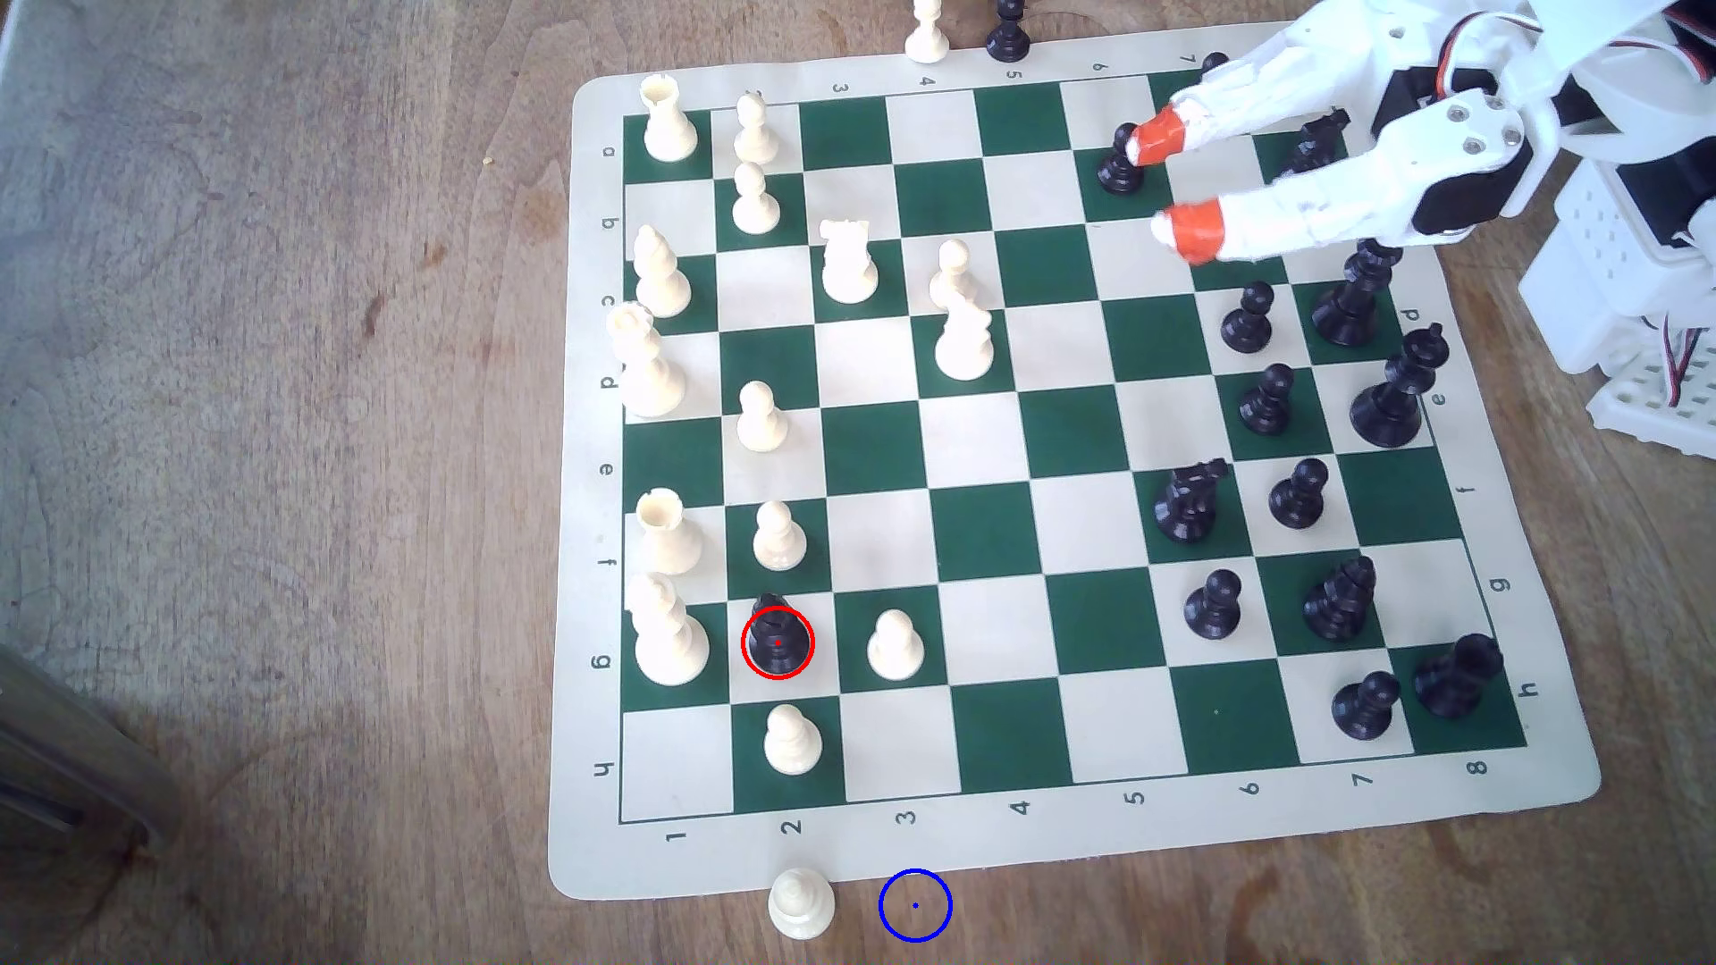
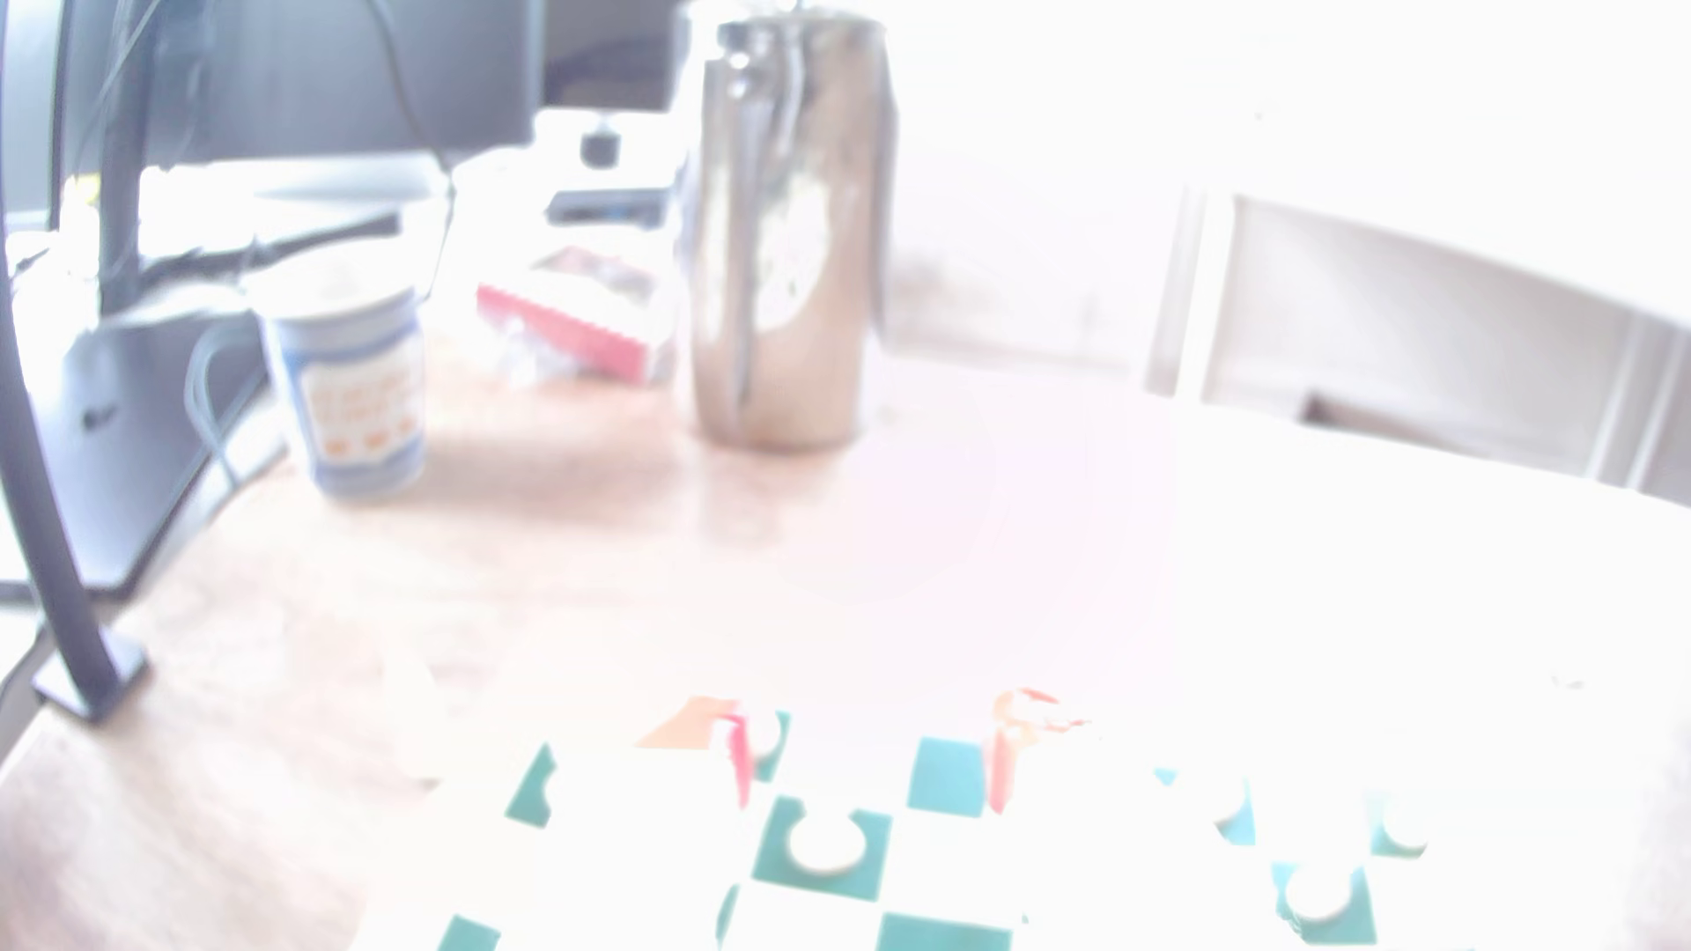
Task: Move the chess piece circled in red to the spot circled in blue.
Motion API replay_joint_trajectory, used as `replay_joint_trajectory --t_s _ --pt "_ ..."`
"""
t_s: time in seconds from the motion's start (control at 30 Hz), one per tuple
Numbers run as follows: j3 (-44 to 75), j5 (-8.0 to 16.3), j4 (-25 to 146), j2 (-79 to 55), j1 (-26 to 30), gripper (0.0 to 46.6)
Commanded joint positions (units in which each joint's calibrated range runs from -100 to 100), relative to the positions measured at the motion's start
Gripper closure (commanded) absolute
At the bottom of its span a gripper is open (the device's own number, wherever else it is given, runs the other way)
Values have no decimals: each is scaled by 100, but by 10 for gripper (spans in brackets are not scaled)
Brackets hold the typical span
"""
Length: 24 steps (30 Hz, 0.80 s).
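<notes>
The chess piece [image 1: 776, 638], black with a wide base and a narrow top, stands on a cream square inside a red ring, low on the exterior view's left side of the board. The spot [image 1: 915, 905] is a blue ring with a dot on bare wood just off the board's near edge. My gripper [image 1: 1156, 190] hovers over the far right part of the board, open, its orange-tipped fingers [image 1: 1193, 232] apart and holding nothing. A black pawn [image 1: 1121, 162] stands right by the upper fingertip. In the washed-out wrist view the orange fingertips [image 2: 737, 750] sit spread above the board.
Cream pieces crowd the board's left columns; a cream pawn [image 1: 894, 645] stands one square right of the circled piece and another [image 1: 792, 739] just below it. A cream pawn [image 1: 800, 902] stands off the board beside the blue ring. A steel tumbler [image 2: 791, 229] and cup [image 2: 352, 384] stand beyond the board.
</notes>
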<state>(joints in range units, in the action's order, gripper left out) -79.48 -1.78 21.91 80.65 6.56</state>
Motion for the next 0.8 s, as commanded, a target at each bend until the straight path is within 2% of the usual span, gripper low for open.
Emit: replay_joint_trajectory --t_s 0.0,0.03,0.17,0.2,0.33,0.57,0.77 --pt "2101 337 692 -1817 52 265" --pt "2772 425 888 -2640 138 270" --pt "4050 576 1175 -4083 310 283" --pt "4730 674 1380 -4805 403 308" --pt "5609 806 1404 -6061 709 317" --pt "5546 889 462 -7097 1162 295" --pt "5573 918 -725 -7997 1045 293"
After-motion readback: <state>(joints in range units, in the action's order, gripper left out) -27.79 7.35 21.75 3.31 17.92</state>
